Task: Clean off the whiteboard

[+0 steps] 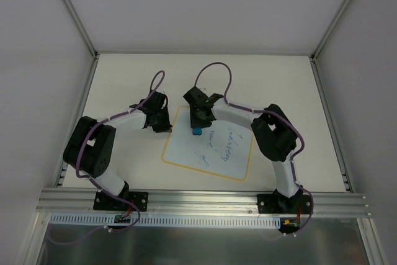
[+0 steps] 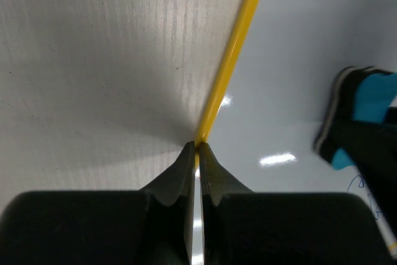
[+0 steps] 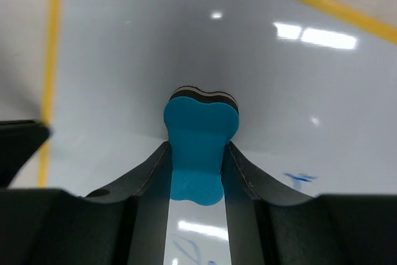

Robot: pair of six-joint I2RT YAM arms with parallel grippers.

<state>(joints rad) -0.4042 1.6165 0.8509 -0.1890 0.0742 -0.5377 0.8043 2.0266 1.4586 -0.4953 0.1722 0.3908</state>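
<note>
Whiteboard [image 1: 183, 150] lies flat on the table [image 1: 124, 91], dead centre between the two arms, a little skewed, with blue handwriting [image 1: 226, 147] spread over its 3 o'clock half. And look at the left gripper [image 2: 197, 147]: jaws pinched down to a hairline slit, tips planted right on the yellow border [image 2: 232, 60] at about 10 o'clock of the board. That reads as a brace, pinning the board so it won't skate under a wipe. Whether it presses on the edge or truly nips it, I can't tell. Over to the right gripper [image 3: 197, 147]: its fingers [image 3: 152, 172] are clamped on the waist of a blue eraser [image 3: 200, 128], dark felt face pointing down at the glossy surface near 11 o'clock. Gripping it mid-body gives the felt room to sit flat. The felt looks on or just above the board; contact isn't certain. The patch around it is bare, and the ink sits off toward 4 o'clock, so my call is that the wiping lies ahead.
</note>
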